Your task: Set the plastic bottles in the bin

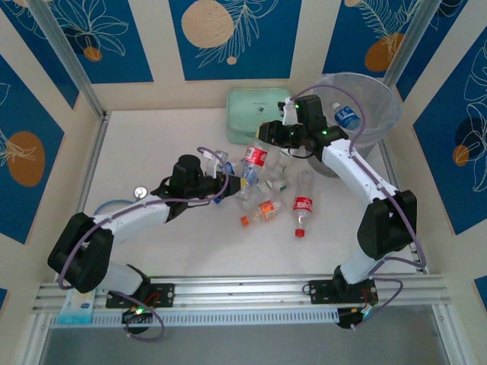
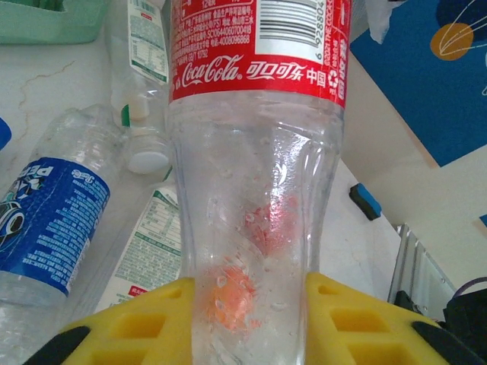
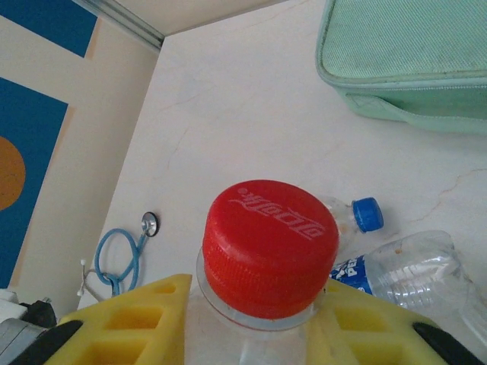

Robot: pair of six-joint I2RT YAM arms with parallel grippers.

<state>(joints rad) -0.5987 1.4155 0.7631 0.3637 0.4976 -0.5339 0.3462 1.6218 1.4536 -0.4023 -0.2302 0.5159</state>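
Note:
A clear red-labelled bottle (image 1: 256,157) spans the gap between both grippers, above a cluster of plastic bottles mid-table. My left gripper (image 2: 247,319) is shut on its narrow lower body (image 2: 259,76), yellow fingers (image 2: 144,327) pressed to both sides. My right gripper (image 3: 255,319) is shut on the neck just under the red cap (image 3: 270,243). From above, the left gripper (image 1: 226,181) and right gripper (image 1: 268,137) face each other. Other bottles lie nearby: red-labelled (image 1: 303,205), orange-labelled (image 1: 266,211), blue-labelled (image 2: 46,220). The bin (image 1: 373,114) stands far right with a blue-labelled bottle (image 1: 348,116) inside.
A mint-green case (image 1: 255,114) lies behind the bottles, just left of the bin. A blue stethoscope (image 1: 141,192) rests on the table at the left. Aluminium rails (image 1: 228,293) run along the near edge. Walls close in the table's far and side edges.

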